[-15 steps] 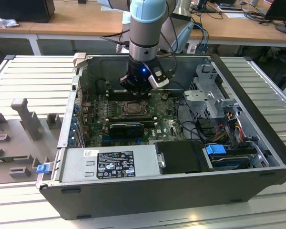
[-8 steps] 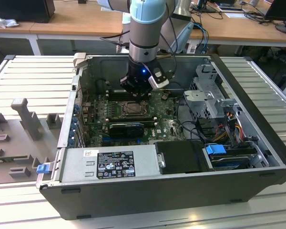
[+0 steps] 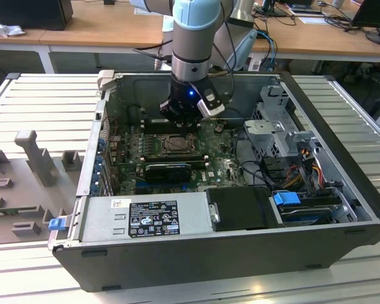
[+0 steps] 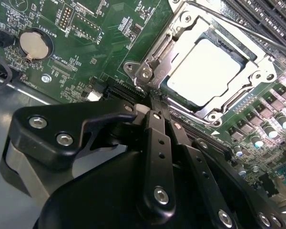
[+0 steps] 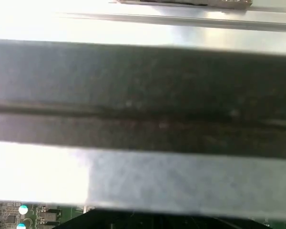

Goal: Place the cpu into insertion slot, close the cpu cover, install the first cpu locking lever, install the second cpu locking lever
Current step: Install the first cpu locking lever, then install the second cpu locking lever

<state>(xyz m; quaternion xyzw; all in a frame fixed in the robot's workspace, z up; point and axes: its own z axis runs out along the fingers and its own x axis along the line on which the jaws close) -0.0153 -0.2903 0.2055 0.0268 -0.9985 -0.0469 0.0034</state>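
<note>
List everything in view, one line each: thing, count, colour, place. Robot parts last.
case: one, dark grey, open, on the slatted bench.
motherboard: one, green, on the case floor.
cpu: one, pale silver, seated in the slot.
cover: one, shiny silver, lying down around the cpu.
levers: two seen, thin metal rods, along the cover's opposite edges.
coin battery: one, silver, on the motherboard.
power supply: one, grey, inside the case's near wall.
drive cage: one, grey metal, toward the exterior view's right.
bench: one, pale grey, under the case.
desks: wooden, behind.
arm: one, grey and light blue, reaching into the case.
gripper: one, black, fingers together, beside the cover.
</note>
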